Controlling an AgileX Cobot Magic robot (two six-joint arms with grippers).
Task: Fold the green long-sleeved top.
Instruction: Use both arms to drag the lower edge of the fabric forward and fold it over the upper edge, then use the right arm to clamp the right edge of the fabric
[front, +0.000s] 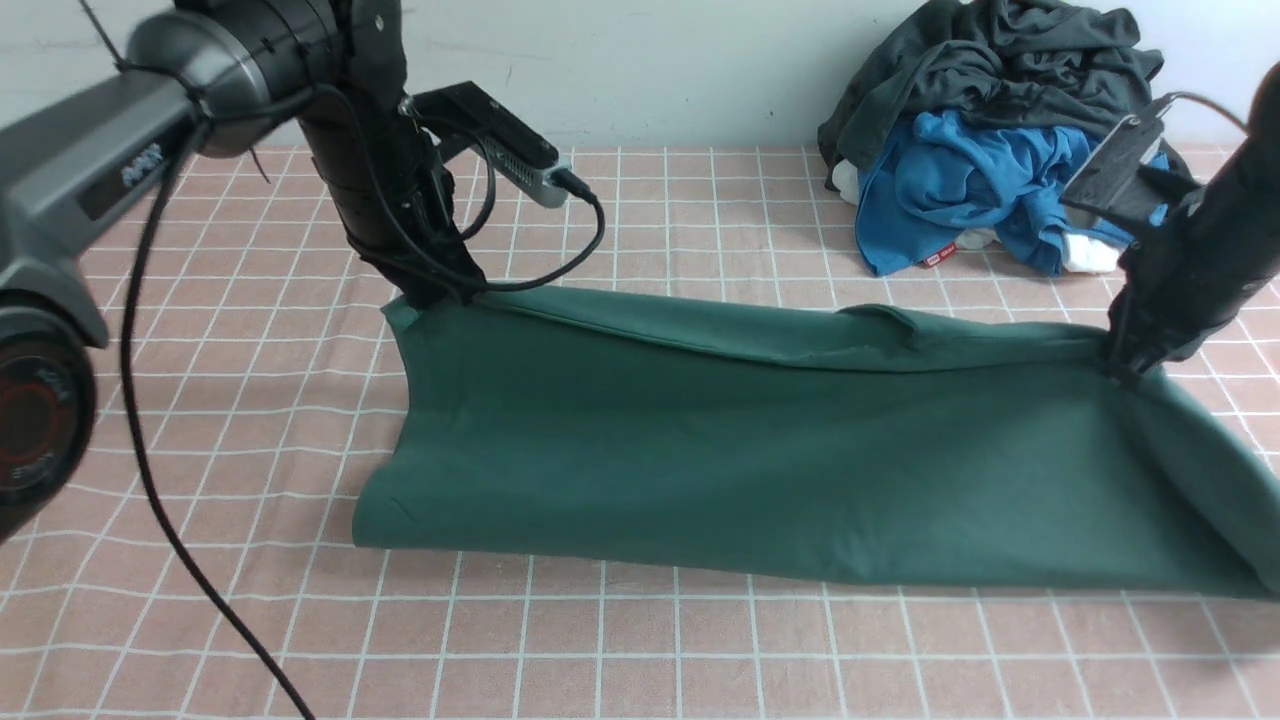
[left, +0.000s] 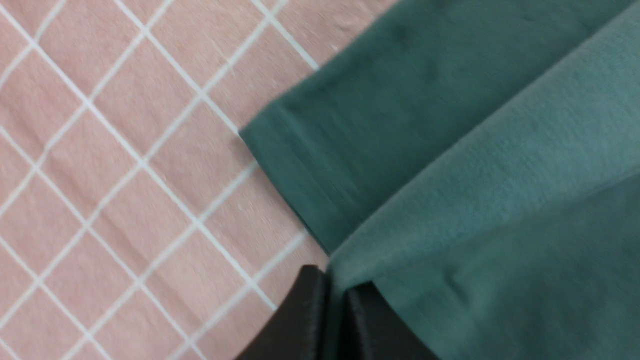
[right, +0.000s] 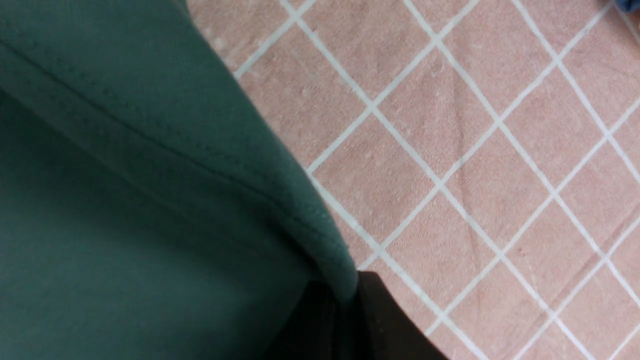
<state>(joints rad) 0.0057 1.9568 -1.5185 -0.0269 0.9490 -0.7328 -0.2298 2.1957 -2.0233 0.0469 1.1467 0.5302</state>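
The green long-sleeved top (front: 780, 470) stretches across the middle of the table as a wide dark green band, its far edge raised and folded toward me. My left gripper (front: 432, 296) is shut on the top's far left corner; in the left wrist view green cloth (left: 500, 200) runs between the two black fingers (left: 300, 320). My right gripper (front: 1125, 368) is shut on the far right corner, where the hemmed edge (right: 210, 150) disappears between its black fingers (right: 385, 320). Sleeves, cuffs and collar are hidden.
A pink tablecloth with a white grid (front: 640, 650) covers the table. At the back right lies a heap with a dark charcoal-grey garment (front: 1000, 60) over a bright blue garment (front: 950, 190) with a small red tag (front: 938, 258). A white wall stands behind.
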